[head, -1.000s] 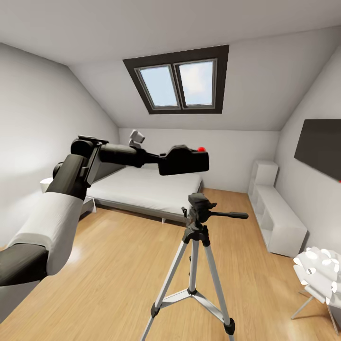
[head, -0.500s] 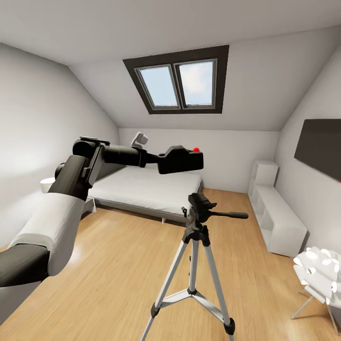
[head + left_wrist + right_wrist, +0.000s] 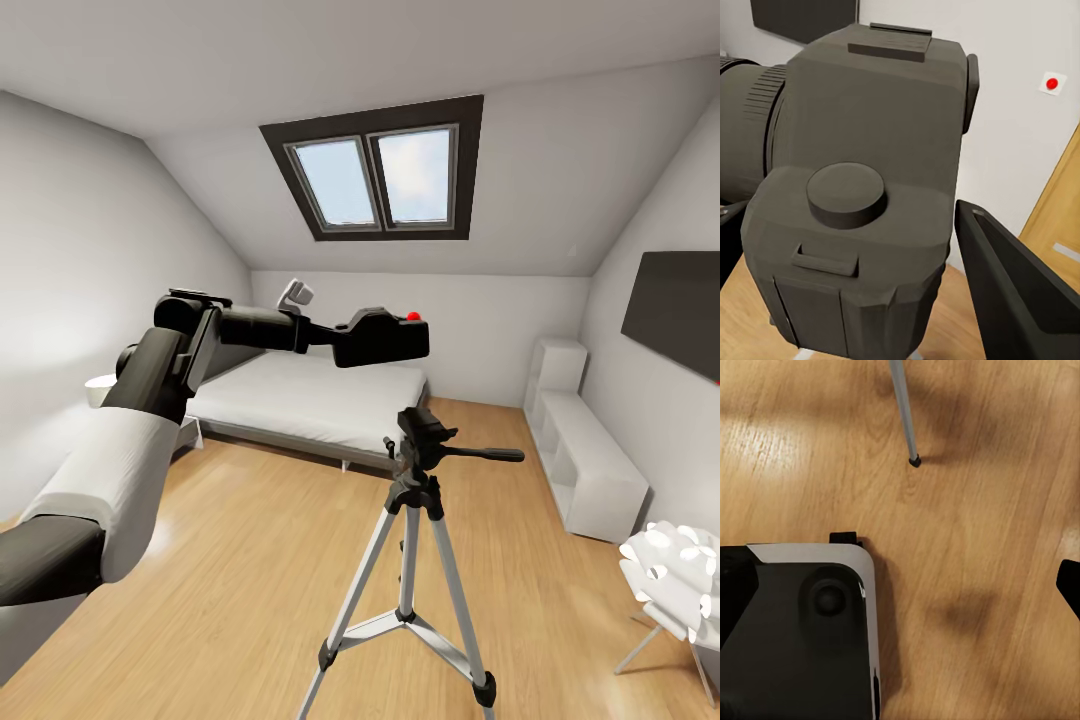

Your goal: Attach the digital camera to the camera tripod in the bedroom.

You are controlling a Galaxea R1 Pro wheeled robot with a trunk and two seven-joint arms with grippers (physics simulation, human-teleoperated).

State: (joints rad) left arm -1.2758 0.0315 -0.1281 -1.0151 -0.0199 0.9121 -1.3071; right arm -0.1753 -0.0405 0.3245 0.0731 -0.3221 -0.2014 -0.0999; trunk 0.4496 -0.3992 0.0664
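1. We carry the digital camera (image 3: 385,338) in our left gripper (image 3: 345,337), arm stretched out across the bedroom. In the left wrist view the body sits tight against one dark finger (image 3: 1016,289), so we judge the pincer clamped on it, though the far finger shows only in part at the left edge.

2. In the head view the camera hangs in the air above the camera tripod (image 3: 412,560), at about 11 o'clock from the tripod's black head (image 3: 422,430), clearly apart from it. Its red button (image 3: 413,316) faces up, so the body looks roughly level.

3. The tripod stands on the light wood floor (image 3: 250,560) with legs spread and its pan handle (image 3: 485,455) pointing towards 3 o'clock. The bed (image 3: 300,395) lies beyond it.

4. The step in hand, as we read it, is bringing the camera over the head and setting it down. To do it well, we should first shift towards 5 o'clock until the body is square above the mounting plate, and only then lower.

5. We should keep the base flat and descend slowly; a tilted or sideways arrival could nudge the light tripod off its feet.

6. We should steer clear of the pan handle and hold the grip firm until the camera is seated.

7. Our right wrist looks down at floor, a thin metal leg tip (image 3: 913,460) and part of our base (image 3: 795,630); we cannot tell whether the right pincer is apart or together.
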